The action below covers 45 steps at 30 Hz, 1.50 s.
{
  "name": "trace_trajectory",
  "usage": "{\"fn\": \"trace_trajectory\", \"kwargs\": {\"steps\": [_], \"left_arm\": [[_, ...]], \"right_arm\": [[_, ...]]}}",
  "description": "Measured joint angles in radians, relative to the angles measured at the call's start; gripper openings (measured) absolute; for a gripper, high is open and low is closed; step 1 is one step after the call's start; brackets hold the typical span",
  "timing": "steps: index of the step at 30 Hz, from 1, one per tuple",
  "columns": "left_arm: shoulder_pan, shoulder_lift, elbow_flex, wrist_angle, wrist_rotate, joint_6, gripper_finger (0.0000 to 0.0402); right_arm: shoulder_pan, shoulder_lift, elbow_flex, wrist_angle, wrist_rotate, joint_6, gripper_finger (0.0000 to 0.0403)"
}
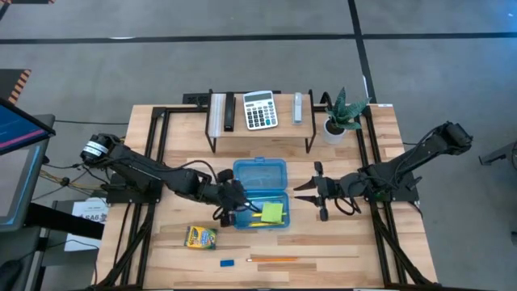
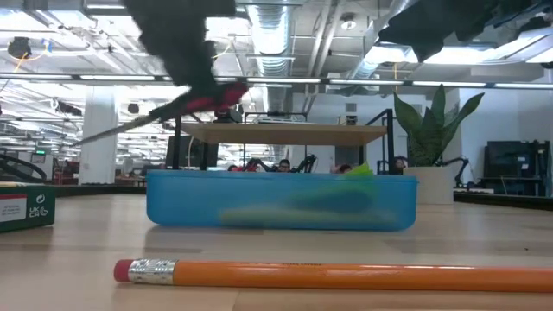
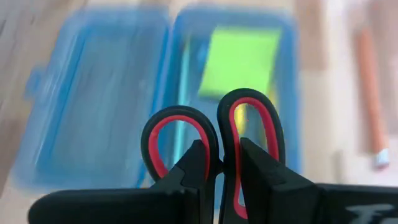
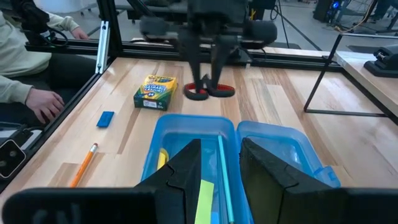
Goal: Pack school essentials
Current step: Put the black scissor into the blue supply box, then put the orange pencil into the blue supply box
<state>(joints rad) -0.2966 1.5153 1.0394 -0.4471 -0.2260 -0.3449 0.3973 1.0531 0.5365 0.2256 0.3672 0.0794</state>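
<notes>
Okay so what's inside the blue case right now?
Inside the open blue case: green sticky notes, a teal stick and two yellow pencils or markers. The left gripper, holding scissors above it, hides one corner.

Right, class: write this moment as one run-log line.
left gripper: shut on red-handled scissors, at blue case | right gripper: open, waiting beside case | on table: crayon box, eraser, pencil

The open blue case [image 1: 261, 194] fills the table's middle, with the left gripper [image 1: 232, 204] and its scissors [image 3: 211, 149] crowding its near-left edge. The blue eraser lies between the crayon box [image 1: 201, 237] and the pencil [image 1: 273, 259]. The shelf [image 1: 260, 121] and plant [image 1: 339, 117] block the back.
</notes>
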Motion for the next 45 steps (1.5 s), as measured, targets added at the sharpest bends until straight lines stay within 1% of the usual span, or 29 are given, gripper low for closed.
{"fn": "trace_trajectory", "kwargs": {"steps": [2, 6, 14, 19, 21, 25, 29, 34, 39, 42, 45], "left_arm": [[0.006, 0.027, 0.013, 0.091, 0.021, 0.033, 0.004], [0.029, 0.107, 0.06, 0.165, 0.063, 0.074, 0.0042], [0.081, 0.312, 0.245, 0.176, 0.16, 0.148, 0.0046], [0.101, 0.398, 0.339, 0.12, 0.182, 0.172, 0.0046], [0.109, 0.42, 0.361, 0.127, 0.193, 0.175, 0.0047], [0.121, 0.437, 0.36, 0.116, 0.196, 0.172, 0.0049], [0.127, 0.435, 0.36, 0.117, 0.196, 0.157, 0.0063], [0.126, 0.435, 0.36, 0.101, 0.217, 0.156, 0.0105], [0.126, 0.434, 0.36, 0.104, 0.195, 0.149, 0.0153], [0.126, 0.42, 0.36, 0.094, 0.194, 0.16, 0.0171], [0.126, 0.384, 0.36, 0.091, 0.193, 0.166, 0.0176]], "right_arm": [[0.0, 0.0, 0.0, -0.001, 0.0, 0.0, 0.0128], [0.0, -0.001, 0.0, -0.003, 0.0, 0.0, 0.0128], [0.0, -0.001, 0.0, -0.012, 0.0, -0.001, 0.0128], [0.0, -0.001, 0.0, -0.018, 0.0, -0.001, 0.0128], [0.0, -0.001, 0.0, -0.024, 0.0, -0.001, 0.0128], [0.0, -0.001, 0.0, -0.03, 0.0, -0.001, 0.0128], [0.0, -0.001, 0.0, -0.03, 0.0, -0.001, 0.0128], [0.0, -0.001, 0.0, -0.027, 0.0, 0.0, 0.0128], [0.0, -0.001, 0.0, -0.03, 0.0, 0.0, 0.0128], [0.0, -0.001, 0.0, -0.031, 0.0, 0.0, 0.0128], [0.0, -0.001, 0.0, -0.032, 0.0, 0.0, 0.0128]]}}
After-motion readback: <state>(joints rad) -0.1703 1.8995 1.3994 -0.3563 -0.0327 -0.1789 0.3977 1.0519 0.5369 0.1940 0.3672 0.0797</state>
